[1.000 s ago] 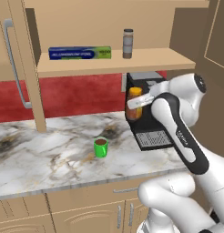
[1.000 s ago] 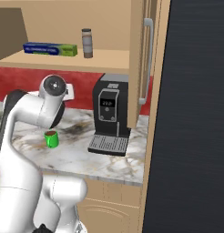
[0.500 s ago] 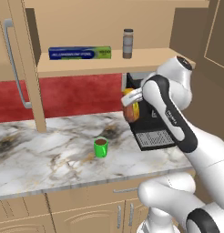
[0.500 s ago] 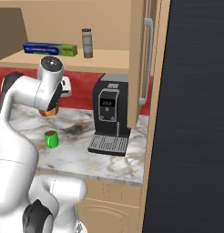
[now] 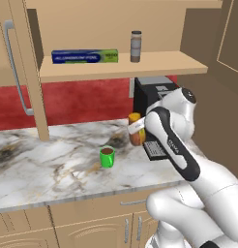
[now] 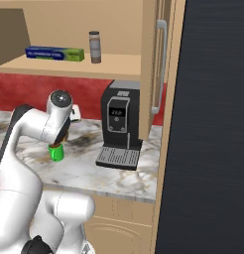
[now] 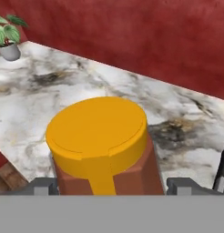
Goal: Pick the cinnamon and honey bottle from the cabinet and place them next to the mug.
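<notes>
Amber honey bottle (image 5: 135, 130) near green mug (image 5: 107, 157), cinnamon (image 5: 136, 46) shelved

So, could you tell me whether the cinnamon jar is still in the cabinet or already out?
Still in: the cinnamon stands upright on the cabinet shelf, beside a blue foil box.

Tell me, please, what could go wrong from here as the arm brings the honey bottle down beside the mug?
The honey bottle sits between the gripper fingers close to the coffee machine; a swing could clip it. Set down carelessly, it might knock the green mug. The cinnamon waits near the shelf edge.
</notes>
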